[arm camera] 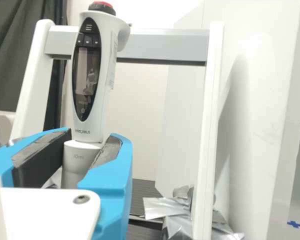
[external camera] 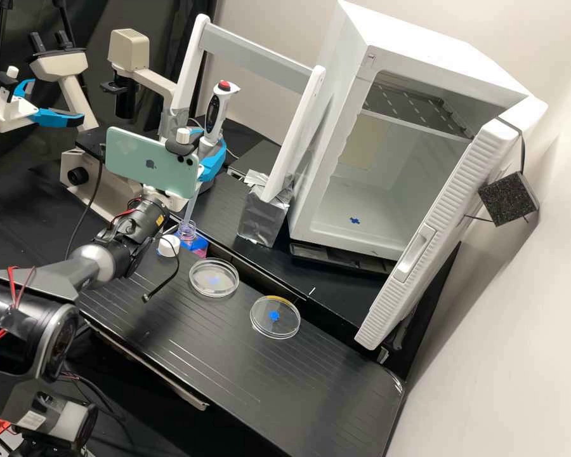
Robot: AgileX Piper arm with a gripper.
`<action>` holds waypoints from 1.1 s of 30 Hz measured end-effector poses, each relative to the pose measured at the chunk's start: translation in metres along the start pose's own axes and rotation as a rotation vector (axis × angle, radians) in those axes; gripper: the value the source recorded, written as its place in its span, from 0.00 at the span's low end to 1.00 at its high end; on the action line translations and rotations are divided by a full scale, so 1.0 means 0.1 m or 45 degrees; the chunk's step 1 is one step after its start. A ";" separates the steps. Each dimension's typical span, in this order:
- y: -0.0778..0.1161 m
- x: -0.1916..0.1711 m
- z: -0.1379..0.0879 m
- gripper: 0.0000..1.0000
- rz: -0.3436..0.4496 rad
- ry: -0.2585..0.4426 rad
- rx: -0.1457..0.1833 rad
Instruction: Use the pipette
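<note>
Blue fingers [external camera: 214, 162] of the gripper [external camera: 212, 142] are closed on the pipette [external camera: 216, 114], its display [arm camera: 86, 75] and red button [arm camera: 102, 6] above them. Below the fingers, its tip [external camera: 190, 211] is at the mouth of a bottle [external camera: 187, 232], beside a white cap [external camera: 169, 245].

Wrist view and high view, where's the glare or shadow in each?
Wrist view: a pale reflection in the dark screen of the pipette, a soft grey shadow on the white cabinet; high view: thin pale glints along the ridged black bench top.
</note>
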 end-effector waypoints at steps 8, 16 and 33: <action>-0.13 -0.18 0.06 0.00 0.032 0.047 0.000; -0.21 -0.32 0.06 0.00 0.095 0.077 -0.010; -0.37 -0.24 0.24 0.00 0.063 -0.036 -0.091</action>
